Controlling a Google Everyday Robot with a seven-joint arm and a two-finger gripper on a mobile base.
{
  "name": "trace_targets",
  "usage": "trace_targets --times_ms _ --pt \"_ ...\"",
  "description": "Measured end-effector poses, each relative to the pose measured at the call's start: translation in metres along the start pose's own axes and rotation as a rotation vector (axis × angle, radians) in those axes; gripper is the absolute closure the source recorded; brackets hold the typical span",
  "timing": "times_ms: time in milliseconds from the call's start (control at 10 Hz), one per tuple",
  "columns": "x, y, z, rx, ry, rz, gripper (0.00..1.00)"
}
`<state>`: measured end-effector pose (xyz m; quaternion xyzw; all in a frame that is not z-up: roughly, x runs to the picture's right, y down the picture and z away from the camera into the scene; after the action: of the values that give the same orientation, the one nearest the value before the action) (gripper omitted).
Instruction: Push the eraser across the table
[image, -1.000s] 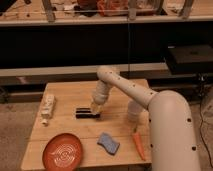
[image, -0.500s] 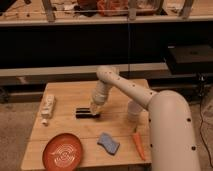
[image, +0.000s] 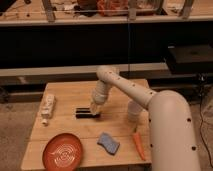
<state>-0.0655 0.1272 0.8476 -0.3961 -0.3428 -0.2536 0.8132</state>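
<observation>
The eraser (image: 84, 113) is a long, narrow black block lying across the middle of the light wooden table (image: 70, 95). My gripper (image: 95, 110) hangs from the white arm and sits at the eraser's right end, raised just above it. The arm reaches in from the right over the table.
A white bottle lies at the left edge. A red plate (image: 63, 152) sits at the front left, a blue-grey sponge (image: 108, 142) at the front middle, an orange carrot (image: 138, 144) at the front right. A white cup (image: 135, 111) stands right of the gripper.
</observation>
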Motion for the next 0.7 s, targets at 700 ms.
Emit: trace_targets --times_ms 700 --pt "0.074 -0.014 -0.048 0.131 0.383 -0.105 0.96"
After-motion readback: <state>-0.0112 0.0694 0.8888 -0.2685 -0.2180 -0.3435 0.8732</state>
